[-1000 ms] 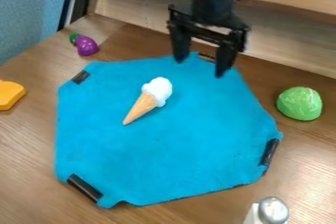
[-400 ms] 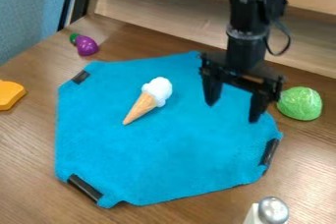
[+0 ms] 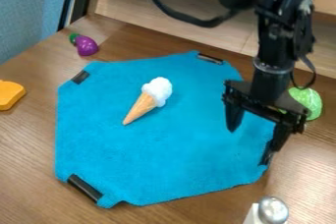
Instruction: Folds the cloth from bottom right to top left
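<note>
The black gripper (image 3: 255, 142) stands open at the right side of the cloth, its two fingers wide apart. One finger hangs over the blue fabric, the other over the right edge, partly hiding the black clip there. Spread flat on the table is the blue cloth (image 3: 157, 154), with black clips at its corners. A toy ice cream cone (image 3: 148, 100) lies on the cloth, left of the gripper.
A green toy (image 3: 307, 101) sits behind the gripper at the right. A silver-topped shaker (image 3: 272, 210) stands at the bottom right. A purple toy (image 3: 86, 45) and an orange piece (image 3: 9, 95) lie at the left. A wooden wall (image 3: 197, 34) runs behind.
From the cloth's top edge, the gripper has moved right and down in the view to the right side. It stays open, and the cloth and cone have not moved.
</note>
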Tool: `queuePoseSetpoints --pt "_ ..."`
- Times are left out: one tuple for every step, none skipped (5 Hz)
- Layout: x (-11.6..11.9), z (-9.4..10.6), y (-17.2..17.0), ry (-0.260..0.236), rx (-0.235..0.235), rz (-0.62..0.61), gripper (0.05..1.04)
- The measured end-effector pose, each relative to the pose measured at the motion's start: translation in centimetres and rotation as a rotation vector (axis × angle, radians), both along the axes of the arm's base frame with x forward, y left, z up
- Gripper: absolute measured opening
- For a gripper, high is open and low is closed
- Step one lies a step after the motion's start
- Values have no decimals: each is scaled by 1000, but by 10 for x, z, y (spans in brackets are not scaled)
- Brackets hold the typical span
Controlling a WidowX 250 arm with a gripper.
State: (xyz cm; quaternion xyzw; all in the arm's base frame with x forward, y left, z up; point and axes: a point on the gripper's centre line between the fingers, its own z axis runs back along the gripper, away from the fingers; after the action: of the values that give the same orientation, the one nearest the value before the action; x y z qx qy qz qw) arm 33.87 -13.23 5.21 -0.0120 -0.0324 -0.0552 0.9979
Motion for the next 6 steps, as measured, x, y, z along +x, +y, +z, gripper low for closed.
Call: queuePoseSetpoints --pt "5 -9 -11 6 4 -9 999" --pt "11 -15 -17 6 9 -21 999" --pt "15 -24 -19 14 23 -23 942" --pt "16 -24 -22 -2 27 -23 623" --pt "16 -24 -22 -5 27 -26 358" --pt "14 -26 -22 2 22 -31 156"
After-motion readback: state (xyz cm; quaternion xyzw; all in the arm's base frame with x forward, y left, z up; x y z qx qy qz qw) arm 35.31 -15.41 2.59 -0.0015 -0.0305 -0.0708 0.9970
